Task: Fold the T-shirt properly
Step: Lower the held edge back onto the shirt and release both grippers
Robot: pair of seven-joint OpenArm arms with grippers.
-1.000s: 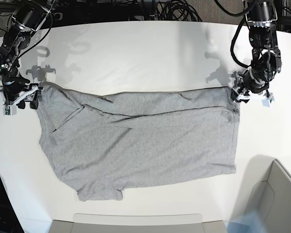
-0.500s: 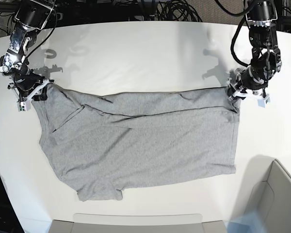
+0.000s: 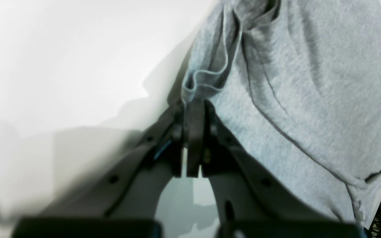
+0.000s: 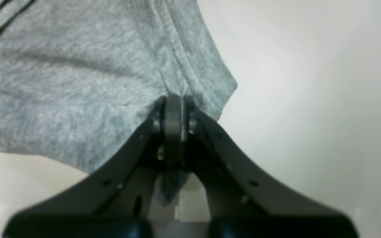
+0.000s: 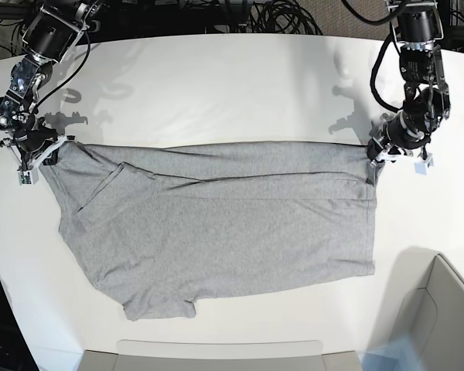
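Note:
The heather-grey T-shirt [image 5: 216, 224] lies spread on the white table [image 5: 216, 85], plain side up, no lettering showing. Its far edge is pulled taut between the two grippers. My left gripper [image 5: 377, 152] is shut on the far right corner of the T-shirt; the left wrist view shows its jaws closed on a bunched hem [image 3: 193, 87]. My right gripper [image 5: 45, 152] is shut on the far left corner by the sleeve; the right wrist view shows its jaws pinching the cloth [image 4: 174, 89].
A grey bin [image 5: 441, 317] stands at the front right corner. A grey tray edge [image 5: 216, 354] runs along the front of the table. Black cables [image 5: 278, 15] lie behind the table's far edge.
The right gripper has pulled toward the view's left. The T-shirt's far edge has stretched straighter and its wrinkles have flattened.

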